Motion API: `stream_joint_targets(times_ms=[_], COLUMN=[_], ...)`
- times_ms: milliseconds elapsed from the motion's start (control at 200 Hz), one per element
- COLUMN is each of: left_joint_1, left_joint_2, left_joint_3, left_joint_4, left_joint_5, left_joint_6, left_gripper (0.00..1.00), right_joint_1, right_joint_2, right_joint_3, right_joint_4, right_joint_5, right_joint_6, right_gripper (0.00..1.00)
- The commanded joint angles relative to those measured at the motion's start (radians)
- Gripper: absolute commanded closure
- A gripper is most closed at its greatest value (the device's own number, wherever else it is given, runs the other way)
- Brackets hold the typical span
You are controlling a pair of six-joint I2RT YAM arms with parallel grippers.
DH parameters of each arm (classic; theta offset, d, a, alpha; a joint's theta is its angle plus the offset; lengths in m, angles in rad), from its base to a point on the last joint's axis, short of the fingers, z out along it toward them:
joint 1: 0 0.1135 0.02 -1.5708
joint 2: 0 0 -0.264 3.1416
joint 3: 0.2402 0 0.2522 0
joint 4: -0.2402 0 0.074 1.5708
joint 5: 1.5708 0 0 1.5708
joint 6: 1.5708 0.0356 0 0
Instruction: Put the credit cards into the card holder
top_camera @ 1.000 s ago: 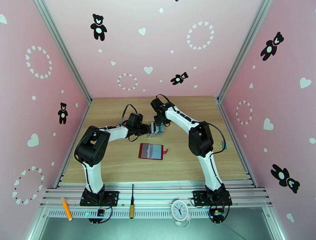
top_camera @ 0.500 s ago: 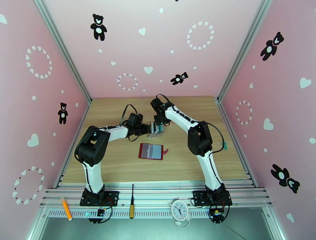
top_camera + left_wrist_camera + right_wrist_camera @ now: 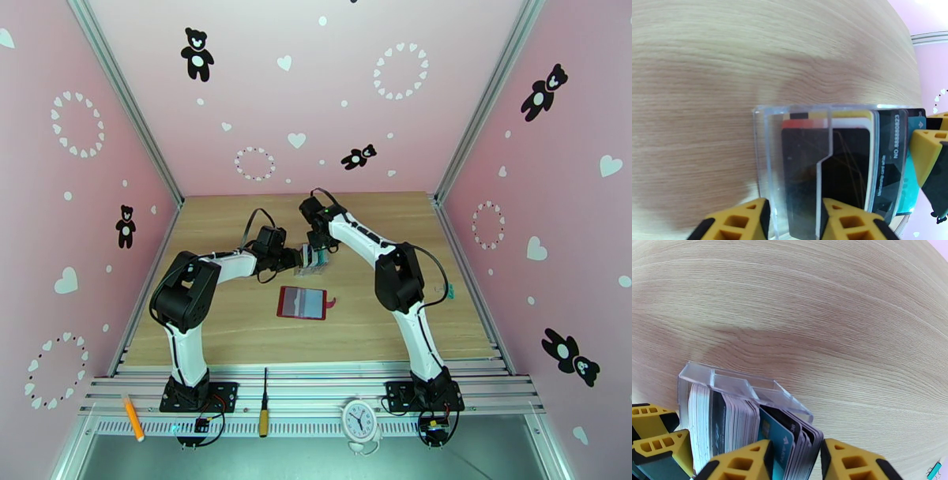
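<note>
Zero credit cards [image 3: 734, 417] look filed yet: they stand in the clear rack [image 3: 730, 382] clamped by left fingers [image 3: 734, 219], right fingers [image 3: 742, 461] straddling the teal end cards [image 3: 780, 441], grip unclear; card holder [image 3: 302, 303] lies open on worktop [image 3: 237, 331], near side of both fingers.

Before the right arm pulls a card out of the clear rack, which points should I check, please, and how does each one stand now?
1. Card holder lies open on the table, pockets up: ok.
2. Left end effector clamps the clear rack: ok.
3. Right end effector straddles one card only: not ok; the teal card and the black cards behind it sit between its jaws.
4. Right end effector grips firmly: cannot tell.
</note>
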Motion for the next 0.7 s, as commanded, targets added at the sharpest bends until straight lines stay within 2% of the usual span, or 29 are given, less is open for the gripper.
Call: stream_joint_targets(times_ms=[0, 551, 696], left_joint_1=[0.005, 0.005, 0.006], left_joint_2=[0.043, 0.043, 0.042], left_joint_3=[-0.005, -0.007, -0.007], left_joint_4=[-0.087, -0.086, -0.087], left_joint_5=[-0.012, -0.012, -0.012], left_joint_6=[0.006, 0.000, 0.000], left_gripper=[0.60, 0.60, 0.60], right_joint_1=[-0.005, 0.004, 0.007], right_joint_2=[-0.047, -0.061, -0.055], right_joint_3=[0.015, 0.013, 0.012], right_joint_4=[-0.071, -0.077, -0.075], right_joint_5=[0.088, 0.104, 0.086], right_joint_6=[-0.004, 0.005, 0.007], right_gripper=[0.63, 0.66, 0.72])
